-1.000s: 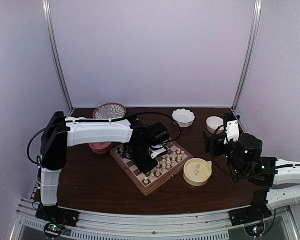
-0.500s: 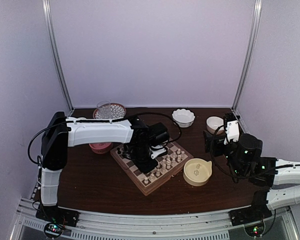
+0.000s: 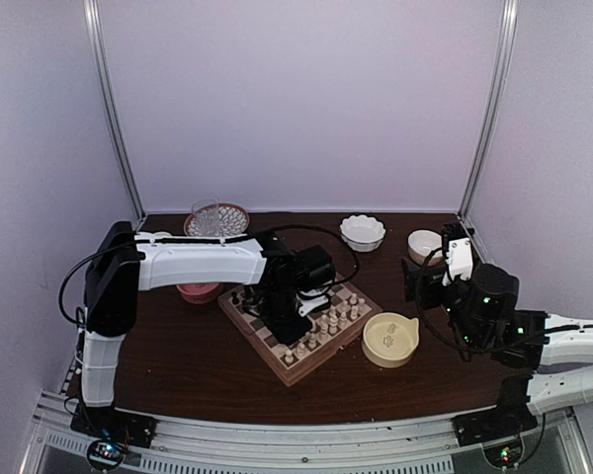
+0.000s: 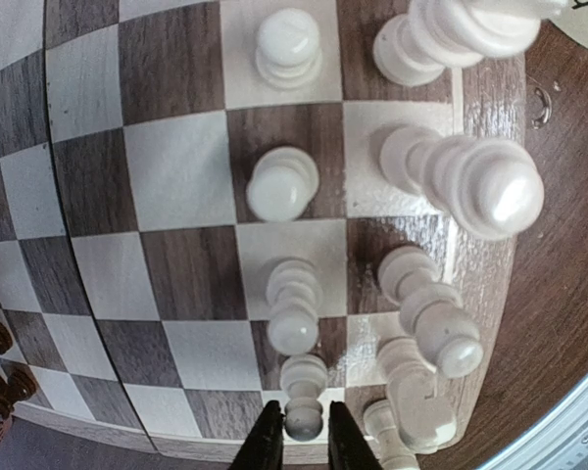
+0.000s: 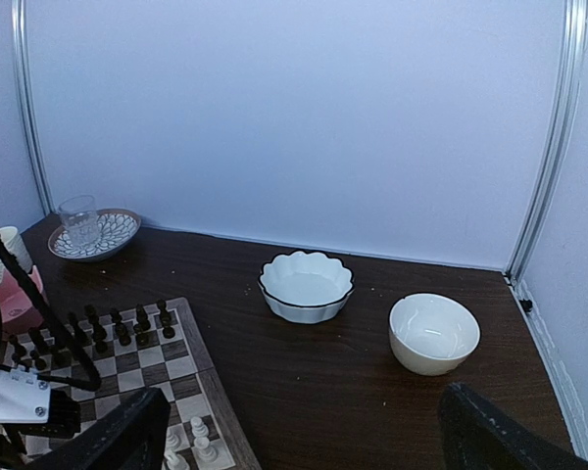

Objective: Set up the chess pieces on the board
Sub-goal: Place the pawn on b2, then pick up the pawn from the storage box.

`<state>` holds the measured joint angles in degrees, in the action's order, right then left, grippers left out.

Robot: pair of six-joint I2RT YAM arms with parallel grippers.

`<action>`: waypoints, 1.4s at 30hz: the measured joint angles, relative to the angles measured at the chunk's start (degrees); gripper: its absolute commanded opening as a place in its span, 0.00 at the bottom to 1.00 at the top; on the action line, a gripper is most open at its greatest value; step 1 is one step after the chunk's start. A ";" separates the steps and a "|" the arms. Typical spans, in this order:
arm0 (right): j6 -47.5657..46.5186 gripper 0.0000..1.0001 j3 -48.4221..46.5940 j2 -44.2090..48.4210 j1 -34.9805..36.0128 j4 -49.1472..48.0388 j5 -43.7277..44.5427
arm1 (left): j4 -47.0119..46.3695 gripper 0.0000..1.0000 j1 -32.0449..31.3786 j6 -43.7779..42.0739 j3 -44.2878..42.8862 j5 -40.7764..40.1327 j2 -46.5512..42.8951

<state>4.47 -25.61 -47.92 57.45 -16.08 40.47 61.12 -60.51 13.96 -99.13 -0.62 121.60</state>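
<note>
The board (image 3: 265, 343) lies tilted at mid-table. Cream-white chess pieces (image 3: 331, 321) stand in two rows along its near right side, dark ones (image 3: 245, 296) at the far left. My left gripper (image 3: 289, 331) points down over the near corner. In the left wrist view its jaws (image 4: 304, 436) stand narrowly open on either side of a white pawn (image 4: 304, 416), which rests upright on the board (image 4: 176, 255) with a thin gap at the right finger. My right gripper (image 5: 306, 401) hangs wide open and empty above the table on the right (image 3: 425, 276).
A yellow bowl (image 3: 389, 339) sits just right of the board. Behind are a scalloped white bowl (image 5: 306, 285), a cream bowl (image 5: 433, 333) and a glass on a patterned plate (image 3: 207, 215). A pink dish (image 3: 199, 290) lies left of the board.
The left arm stays low over the board's near corner with hardly any shift. The right arm has not moved.
</note>
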 measured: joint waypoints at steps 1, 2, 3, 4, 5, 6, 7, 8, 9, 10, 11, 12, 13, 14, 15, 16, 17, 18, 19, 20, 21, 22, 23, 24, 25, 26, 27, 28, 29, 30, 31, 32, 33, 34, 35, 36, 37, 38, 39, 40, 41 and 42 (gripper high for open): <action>0.00 0.99 0.00 0.00 0.00 0.02 0.00 | 0.00 0.21 0.00 0.02 0.00 0.00 0.00; 0.00 0.99 0.00 0.02 0.00 0.00 -0.04 | 0.02 0.21 0.00 0.02 0.00 0.00 0.00; 0.00 0.99 0.00 0.00 0.00 0.00 -0.11 | 0.02 0.23 0.00 0.02 0.00 0.00 0.00; 0.00 0.99 0.00 0.00 0.00 0.00 -0.13 | 0.00 0.24 0.00 0.02 0.00 0.00 0.00; 0.00 0.99 0.00 0.00 0.00 0.00 -0.15 | 0.02 0.25 0.00 0.00 0.00 0.00 0.00; 0.00 0.99 0.00 0.02 0.00 0.00 -0.15 | 0.02 0.26 0.00 0.02 0.00 0.00 0.00; 0.00 0.99 0.00 0.00 0.00 0.00 -0.17 | 0.02 0.26 0.00 0.00 0.00 0.00 0.00; 0.00 0.99 0.00 0.00 0.00 0.00 -0.17 | 0.02 0.26 0.00 0.00 0.00 0.00 0.00; 0.00 0.99 0.00 0.00 0.00 0.00 -0.17 | 0.02 0.26 0.00 0.02 0.00 0.00 0.00; 0.00 0.99 0.00 0.02 0.00 0.02 -0.17 | 0.02 0.26 0.00 0.02 0.00 0.00 0.00; 0.00 0.99 0.00 0.00 0.00 0.00 -0.17 | 0.02 0.25 0.00 0.02 0.00 -0.02 0.00; 0.02 1.00 0.00 0.02 0.00 0.00 -0.20 | 0.02 0.25 0.00 0.02 0.00 -0.07 0.00; 0.00 0.99 0.00 0.00 0.00 0.02 -0.26 | 0.02 0.25 0.00 0.04 0.00 -0.26 0.00; 0.02 0.99 0.00 0.02 0.00 0.07 -0.44 | 0.02 0.25 0.00 0.07 0.00 -0.50 -0.04; 0.02 1.00 0.00 0.02 0.00 0.17 -0.59 | 0.02 0.25 0.00 0.09 0.00 -0.81 -0.11; 0.04 1.00 0.00 0.09 0.00 0.52 -0.85 | 0.04 0.25 0.00 0.11 0.00 -1.25 -0.33; 0.13 0.99 -0.04 0.31 0.00 1.36 -1.27 | 0.09 0.26 0.00 0.13 0.02 -1.86 -0.83; 0.33 1.00 -0.15 0.61 0.00 2.34 -1.66 | 0.15 0.26 0.00 0.15 0.02 -2.32 -1.33; 0.57 1.00 -0.39 0.90 0.00 3.50 -1.95 | 0.17 0.26 0.00 0.31 0.09 -3.08 -2.29; 1.16 1.00 -1.09 1.25 0.00 5.70 -2.38 | 0.17 0.26 0.00 0.42 0.22 -3.76 -3.52; 1.64 1.00 -1.92 1.51 0.00 7.89 -3.04 | 0.17 0.26 0.00 0.61 0.52 -4.63 -5.20; 2.25 1.00 -3.41 1.73 0.00 11.04 -3.74 | 0.20 0.26 0.00 0.74 0.79 -5.22 -6.67; 3.13 0.99 -5.20 1.79 0.00 14.14 -4.83 | 0.04 0.27 0.02 0.94 1.25 -6.05 -8.52; 3.96 1.00 -6.54 1.81 0.00 16.44 -5.46 | -0.15 0.28 0.04 1.05 1.81 -6.80 -10.58; 5.16 1.00 -7.82 1.86 0.00 18.49 -6.19 | -0.70 0.29 0.11 1.22 2.73 -7.63 -12.79; 7.21 1.00 -9.40 1.88 -0.02 21.88 -7.04 | -1.40 0.30 0.15 1.42 3.87 -8.50 -15.32; 9.38 1.00 -10.64 1.92 -0.13 24.94 -7.96 | -1.95 0.31 0.24 1.57 4.87 -9.16 -17.33; 10.88 0.99 -11.43 1.90 -0.42 27.30 -9.11 | -3.21 0.31 0.33 1.73 6.45 -10.03 -19.85; 12.83 1.00 -12.59 1.77 -0.96 30.99 -11.39 | -4.87 0.31 0.42 1.90 8.46 -10.93 -22.67; 14.10 0.99 -13.38 1.49 -1.05 33.42 -12.87 | -5.62 0.31 0.52 2.01 9.42 -11.34 -23.96; 15.41 1.00 -14.40 1.01 -1.68 36.24 -14.49 | -7.96 0.32 0.59 2.03 11.69 -11.98 -26.16; 16.79 0.99 -15.76 0.13 -2.01 39.56 -16.20 | -10.84 0.33 0.59 2.01 14.78 -12.55 -28.63; 17.88 0.96 -17.18 -0.83 -2.21 42.60 -17.42 | -13.79 0.34 0.61 1.95 18.40 -12.98 -31.43; 18.75 0.93 -18.60 -1.95 -2.32 45.46 -18.58 | -16.41 0.34 0.63 1.73 21.97 -13.44 -34.18; 19.47 0.87 -19.76 -2.95 -2.47 47.76 -19.50 | -19.82 0.35 0.63 1.42 25.90 -13.88 -37.13; 19.85 0.82 -20.85 -4.07 -2.60 49.75 -20.44 | -22.73 0.35 0.66 0.98 29.51 -14.27 -40.00; 20.59 0.74 -22.27 -5.70 -2.86 52.11 -21.51 | -25.68 0.35 0.63 0.59 33.07 -14.82 -42.97; 20.96 0.67 -23.43 -7.39 -3.15 53.81 -22.29 | -28.63 0.35 0.63 0.20 36.17 -15.32 -45.64; 21.53 0.61 -24.81 -9.79 -3.52 55.71 -23.15 | -31.50 0.35 0.63 -0.17 39.01 -15.87 -48.17; 21.66 0.56 -25.86 -12.04 -3.89 57.11 -23.98 | -34.12 0.35 0.63 -0.59 41.53 -16.44 -50.47; 21.86 0.53 -26.84 -14.45 -4.24 58.47 -24.79 | -36.41 0.35 0.63 -0.94 43.63 -16.83 -52.39; 21.94 0.52 -27.71 -16.81 -4.59 59.63 -25.73 | -39.32 0.35 0.63 -1.33 46.03 -17.38 -54.38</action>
<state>26.41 -53.32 -64.73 52.86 43.55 14.74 21.80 -59.88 12.62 -53.10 -18.00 67.22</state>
